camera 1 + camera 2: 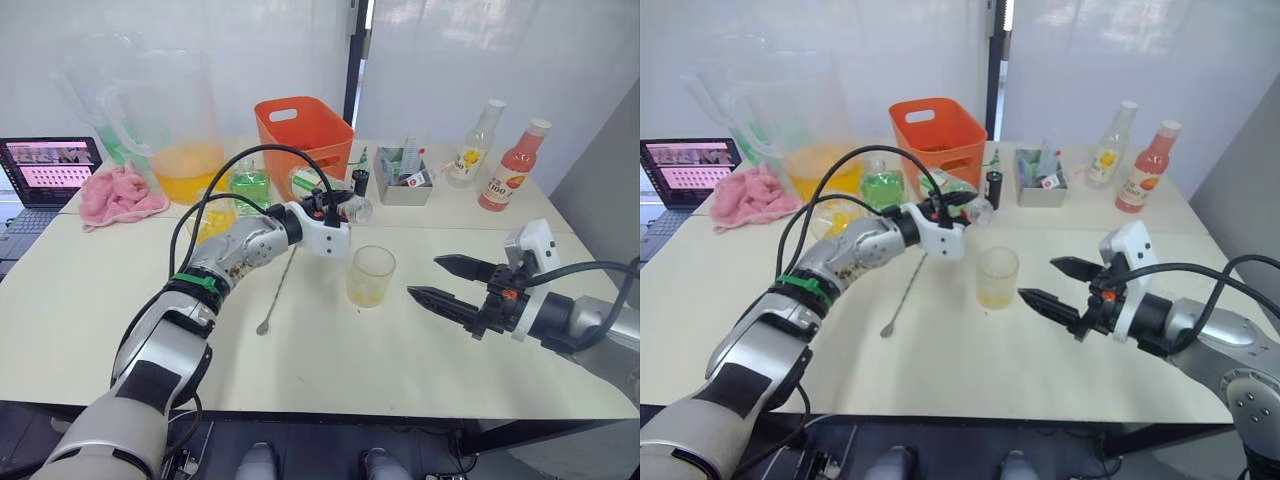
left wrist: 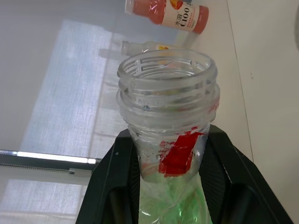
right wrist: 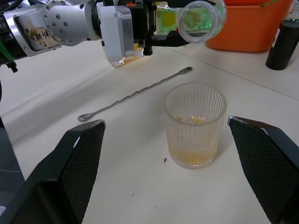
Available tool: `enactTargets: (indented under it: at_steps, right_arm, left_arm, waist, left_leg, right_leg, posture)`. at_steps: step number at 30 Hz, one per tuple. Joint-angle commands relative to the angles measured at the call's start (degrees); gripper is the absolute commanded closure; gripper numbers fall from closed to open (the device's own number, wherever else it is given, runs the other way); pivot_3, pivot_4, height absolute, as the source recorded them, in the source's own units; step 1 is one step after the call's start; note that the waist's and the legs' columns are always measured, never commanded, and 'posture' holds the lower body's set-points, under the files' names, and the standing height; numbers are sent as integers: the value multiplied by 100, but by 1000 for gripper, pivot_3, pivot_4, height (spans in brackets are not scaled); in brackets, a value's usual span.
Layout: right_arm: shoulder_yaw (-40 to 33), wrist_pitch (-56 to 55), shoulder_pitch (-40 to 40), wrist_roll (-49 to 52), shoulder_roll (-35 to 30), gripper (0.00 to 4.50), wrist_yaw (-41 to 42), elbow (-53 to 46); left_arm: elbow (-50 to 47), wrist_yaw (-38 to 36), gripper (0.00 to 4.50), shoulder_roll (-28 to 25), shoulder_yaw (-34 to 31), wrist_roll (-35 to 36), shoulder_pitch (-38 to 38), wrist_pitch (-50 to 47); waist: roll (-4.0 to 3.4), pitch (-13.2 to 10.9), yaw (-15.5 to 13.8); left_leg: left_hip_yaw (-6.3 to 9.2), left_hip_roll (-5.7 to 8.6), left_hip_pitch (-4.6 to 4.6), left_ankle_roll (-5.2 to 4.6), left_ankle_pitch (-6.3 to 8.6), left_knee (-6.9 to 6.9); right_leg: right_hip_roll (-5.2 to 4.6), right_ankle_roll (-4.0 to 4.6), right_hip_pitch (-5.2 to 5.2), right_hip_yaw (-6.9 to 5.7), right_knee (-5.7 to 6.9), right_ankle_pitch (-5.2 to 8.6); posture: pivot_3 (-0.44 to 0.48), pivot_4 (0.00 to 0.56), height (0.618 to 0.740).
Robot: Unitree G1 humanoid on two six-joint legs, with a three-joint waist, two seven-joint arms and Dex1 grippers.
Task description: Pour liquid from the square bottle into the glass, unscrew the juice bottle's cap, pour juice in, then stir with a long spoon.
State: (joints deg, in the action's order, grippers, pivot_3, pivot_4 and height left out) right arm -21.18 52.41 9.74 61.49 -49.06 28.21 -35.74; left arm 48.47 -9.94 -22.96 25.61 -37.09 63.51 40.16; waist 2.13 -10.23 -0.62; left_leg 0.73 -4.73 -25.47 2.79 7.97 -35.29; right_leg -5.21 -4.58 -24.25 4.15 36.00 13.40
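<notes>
left tool [image 1: 335, 208]: clenched around the neck of an uncapped clear bottle [image 2: 168, 135] with green liquid inside.
bottle axis: lying close to level, its open mouth facing the robot's right, up over the worktop [image 1: 90, 300].
glass [image 1: 371, 276]: upright on the worktop, just below and to the right of the bottle mouth; a little amber liquid at the bottom.
right tool [image 1: 438, 280]: released, fingers spread, just beside the glass on its right and nearer to it than the left tool.
long spoon [image 1: 277, 292]: flat on the worktop left of the glass, under the left arm.
juice bottle [image 1: 514, 165]: red, capped, standing well apart at the far right.
judgement: the pour depends on bringing the mouth over the rim and tipping it down.
</notes>
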Motion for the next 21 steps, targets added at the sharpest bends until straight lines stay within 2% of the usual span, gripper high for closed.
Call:
enactTargets:
  at_steps: [1,10,21]
  right_arm:
    - [-242,-129,11,25,-42,56,-94,-162]
    - [-214,-183,36,-137,-32,56,-202,6]
    - [-193,-158,-15,-298,7,56,-257,28]
  left_arm:
    - [-201,259,3274,-23,-3,-99,109,102]
    - [-143,584,3274,15,152,-476,174,-18]
    - [-252,692,3274,103,244,-585,80,5]
  waist:
    - [0,0,-3]
    - [0,0,-4]
    - [0,0,-5]
  left_leg:
    - [0,0,0,0,0,0]
    - [0,0,0,0,0,0]
    - [0,1,0,1,-1,0]
  right_leg:
    - [0,0,0,0,0,0]
    - [0,-1,0,0,0,0]
    - [0,0,0,0,1,-1]
  posture:
    - [0,150,738]
    - [0,150,738]
    - [0,150,738]
